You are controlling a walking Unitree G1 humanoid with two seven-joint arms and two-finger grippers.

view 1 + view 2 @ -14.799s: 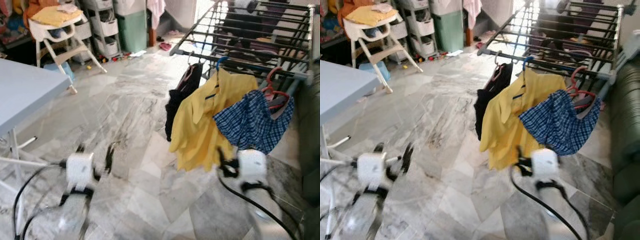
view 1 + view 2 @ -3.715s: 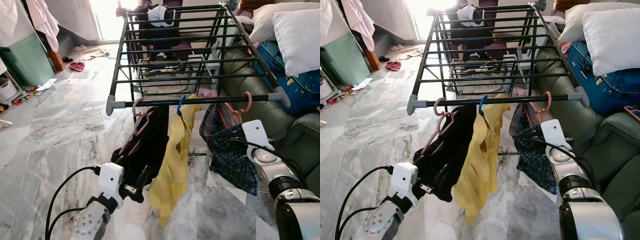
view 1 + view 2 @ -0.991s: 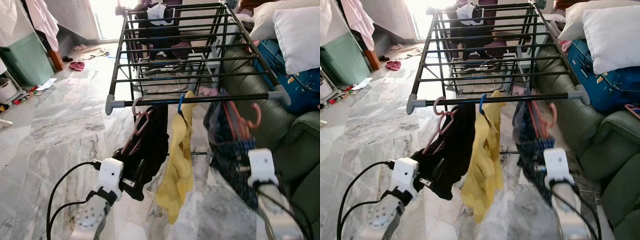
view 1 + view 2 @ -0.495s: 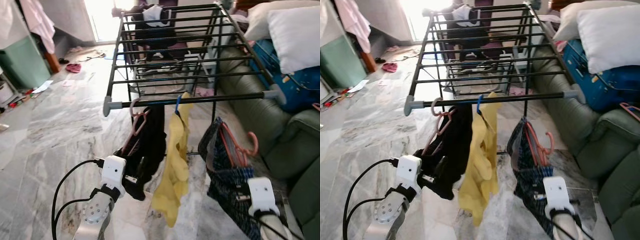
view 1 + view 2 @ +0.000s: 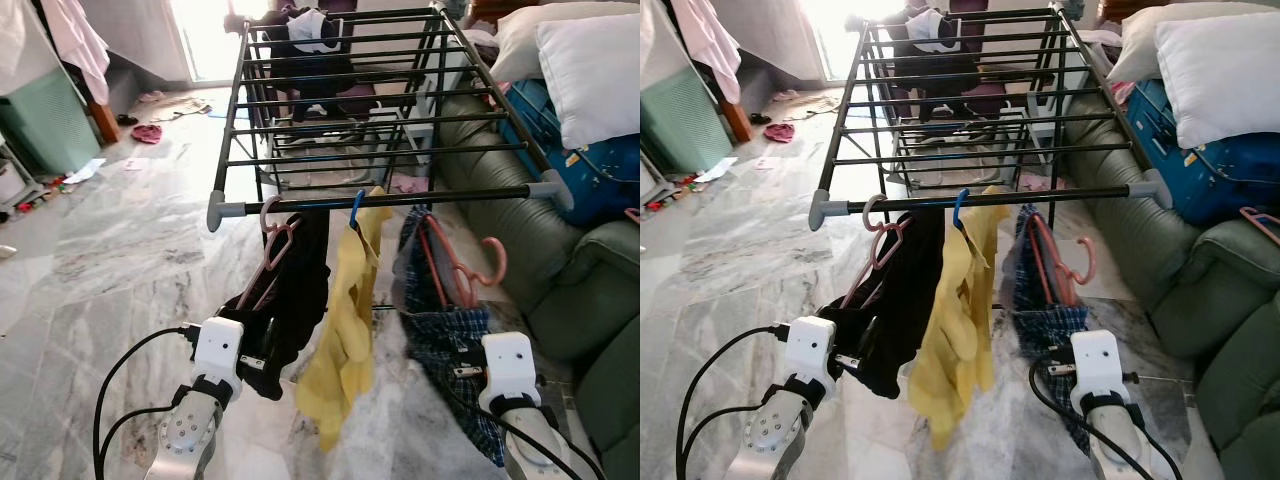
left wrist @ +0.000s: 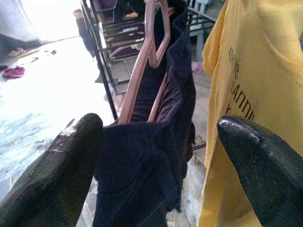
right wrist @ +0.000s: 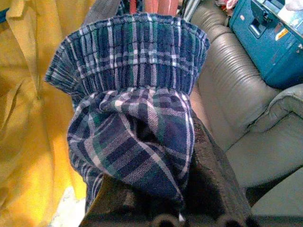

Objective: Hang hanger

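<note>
Marble floor (image 5: 110, 260), drying rack (image 5: 380, 199); right gripper (image 7: 156, 165) fingers clamp plaid shorts (image 5: 445, 340) on pink hanger (image 5: 460, 270) below rack's front bar, left gripper (image 6: 161, 142) fingers wide.

Two garments (image 5: 340, 300) hang on rack (image 5: 225, 212); sofa (image 5: 590, 310) right of it

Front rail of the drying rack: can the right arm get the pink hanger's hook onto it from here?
Probably yes. The right end effector holds the plaid garment on the pink hanger, its hook just below the rail. The rail stretch right of the yellow shirt is bare.
</note>
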